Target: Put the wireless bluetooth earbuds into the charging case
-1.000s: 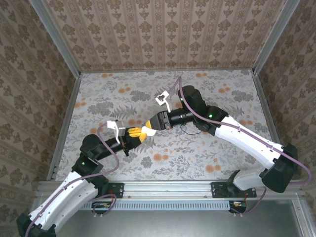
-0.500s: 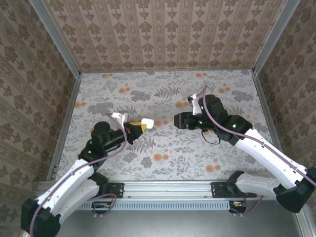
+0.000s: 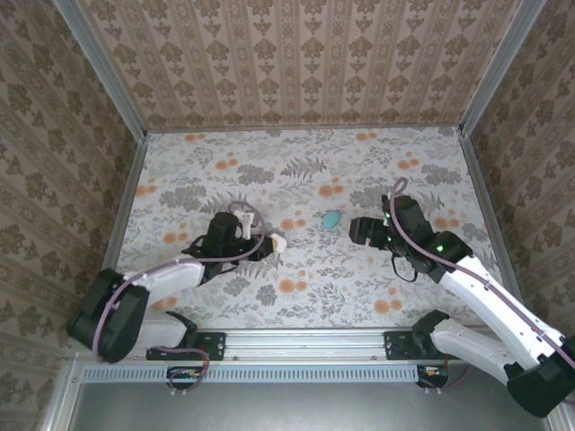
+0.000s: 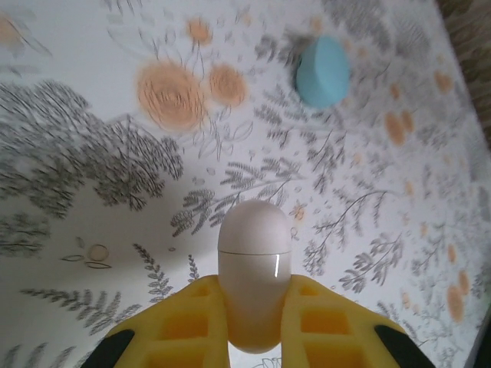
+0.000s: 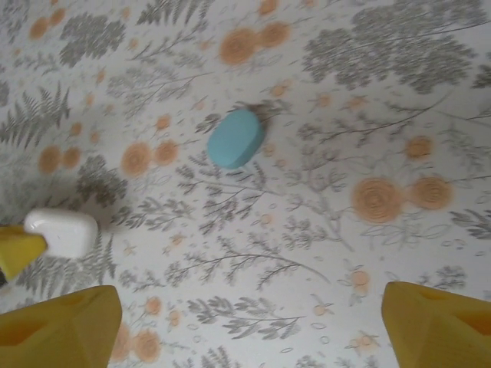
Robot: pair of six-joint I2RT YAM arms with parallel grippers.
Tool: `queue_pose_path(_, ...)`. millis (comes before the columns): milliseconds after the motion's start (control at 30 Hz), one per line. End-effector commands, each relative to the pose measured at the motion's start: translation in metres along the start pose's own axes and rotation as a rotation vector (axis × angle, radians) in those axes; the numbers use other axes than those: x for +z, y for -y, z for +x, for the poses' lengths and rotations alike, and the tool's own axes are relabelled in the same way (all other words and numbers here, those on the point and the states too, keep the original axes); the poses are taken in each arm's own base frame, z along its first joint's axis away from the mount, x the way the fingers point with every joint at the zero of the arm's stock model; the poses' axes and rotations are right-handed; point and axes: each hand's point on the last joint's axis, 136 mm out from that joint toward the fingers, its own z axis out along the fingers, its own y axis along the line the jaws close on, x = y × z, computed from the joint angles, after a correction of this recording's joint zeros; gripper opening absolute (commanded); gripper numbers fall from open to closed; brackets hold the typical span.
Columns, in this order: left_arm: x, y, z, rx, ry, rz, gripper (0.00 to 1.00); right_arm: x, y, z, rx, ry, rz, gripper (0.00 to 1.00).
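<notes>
My left gripper point(image 4: 255, 326) is shut on a closed white pebble-shaped charging case point(image 4: 255, 268), its yellow fingers point(image 4: 180, 322) pinching the sides just above the floral table. From above, that gripper point(image 3: 262, 242) holds the white case point(image 3: 278, 241) left of centre. A closed teal case point(image 3: 331, 218) lies flat on the table between the two arms, and it also appears ahead of both wrists point(image 4: 323, 70) point(image 5: 235, 138). My right gripper point(image 3: 358, 230) hovers just right of the teal case, open and empty point(image 5: 245, 330). The earbuds are out of view.
The floral table point(image 3: 404, 171) is boxed in by patterned walls with metal rails at left point(image 3: 121, 215) and right point(image 3: 481, 197). The right wrist view catches the white case point(image 5: 61, 232) and the tip of a left finger point(image 5: 14, 251) at its left edge.
The grippers, which met at the white case a second ago, have parted. My left arm sank low with the case; my right arm drew back right, uncovering the teal case.
</notes>
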Motion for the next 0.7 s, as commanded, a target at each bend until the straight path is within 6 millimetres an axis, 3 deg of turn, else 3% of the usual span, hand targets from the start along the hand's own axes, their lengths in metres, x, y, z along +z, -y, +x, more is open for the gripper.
queue_pose_path(0, 0.021, 0.026, -0.023, 0.050, 0.032, 0.044, 0.06, -0.009, 0.028, -0.004, 0.020, 0.074, 0.089, 0.94)
queue_pose_path(200, 0.064, 0.049, -0.017, 0.063, -0.015, 0.094, 0.09, -0.027, 0.054, -0.008, 0.022, 0.162, 0.154, 1.00)
queue_pose_path(333, 0.080, 0.042, -0.012, 0.045, -0.059, 0.059, 0.16, -0.025, 0.070, -0.005, 0.019, 0.166, 0.212, 1.00)
queue_pose_path(500, 0.074, 0.028, -0.011, 0.076, -0.103, -0.039, 0.42, -0.018, 0.082, -0.010, -0.008, 0.194, 0.277, 1.00)
queue_pose_path(667, 0.050, 0.016, -0.022, 0.126, -0.122, -0.109, 0.61, -0.012, 0.092, -0.028, -0.105, 0.309, 0.348, 1.00)
